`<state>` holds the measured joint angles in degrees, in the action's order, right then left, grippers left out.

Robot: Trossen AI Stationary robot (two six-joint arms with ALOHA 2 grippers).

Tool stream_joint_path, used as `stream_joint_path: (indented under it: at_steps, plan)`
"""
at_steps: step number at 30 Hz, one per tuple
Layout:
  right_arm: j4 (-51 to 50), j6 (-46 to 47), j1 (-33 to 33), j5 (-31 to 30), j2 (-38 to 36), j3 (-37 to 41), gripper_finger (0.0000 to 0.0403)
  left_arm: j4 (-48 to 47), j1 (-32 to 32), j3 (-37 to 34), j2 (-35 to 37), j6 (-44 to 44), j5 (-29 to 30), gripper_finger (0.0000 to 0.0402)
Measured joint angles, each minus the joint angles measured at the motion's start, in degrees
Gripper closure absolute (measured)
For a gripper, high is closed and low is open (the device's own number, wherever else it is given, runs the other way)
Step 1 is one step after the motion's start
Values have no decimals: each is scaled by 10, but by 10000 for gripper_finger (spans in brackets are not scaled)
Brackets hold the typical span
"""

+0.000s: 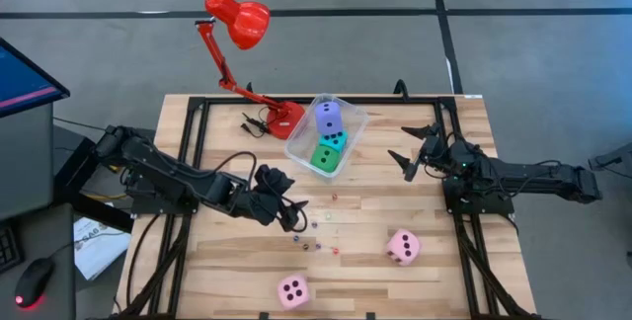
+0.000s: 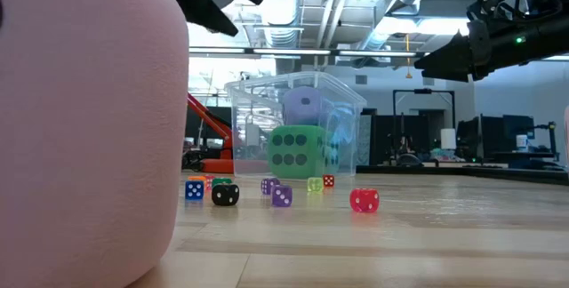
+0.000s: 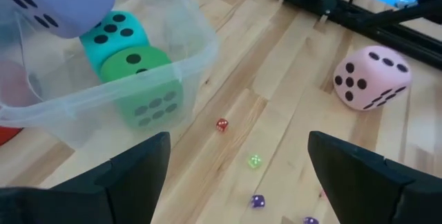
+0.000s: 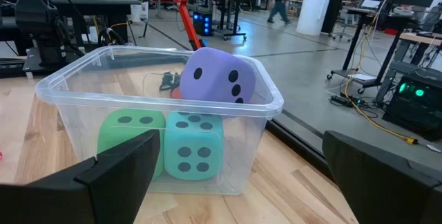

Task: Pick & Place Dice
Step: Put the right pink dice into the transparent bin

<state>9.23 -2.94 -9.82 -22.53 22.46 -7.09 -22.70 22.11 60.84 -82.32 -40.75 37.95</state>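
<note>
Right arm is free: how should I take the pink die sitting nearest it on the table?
Come straight down on the pink die and close across two opposite side faces at mid-height. It rests flat with a three-pip face up, open wood all round and the tiny dice off to one side. The cube looks soft, so squeeze lightly. The right pincer, open, hovers beside the clear tub.

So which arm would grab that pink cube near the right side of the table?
Probably the right. Its open tool hangs by the tub, with the pink cube on its side. The left tool, also open, hovers over the tiny dice, farther off.
</note>
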Motion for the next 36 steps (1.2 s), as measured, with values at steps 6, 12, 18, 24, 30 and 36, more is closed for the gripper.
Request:
stream_joint_path:
  at_steps: [6, 12, 18, 24, 30, 36]
  plan:
    - [0, 0, 0, 1, 0, 0, 3, 12, 0, -11, 0, 48, -3, 69]
    - [2, 0, 0, 2, 0, 0, 3, 60, -17, -17, 0, 89, -4, 69]
    - [2, 0, 0, 2, 0, 0, 3, 76, -38, -17, 0, 89, -46, 69]
    - [2, 0, 0, 2, 0, 0, 3, 76, -28, -17, 0, 85, -50, 69]
    - [2, 0, 0, 2, 0, 0, 3, 83, -25, -16, -7, 28, -50, 69]
    - [2, 0, 0, 2, 0, 0, 3, 110, -17, -16, -47, 25, -50, 69]
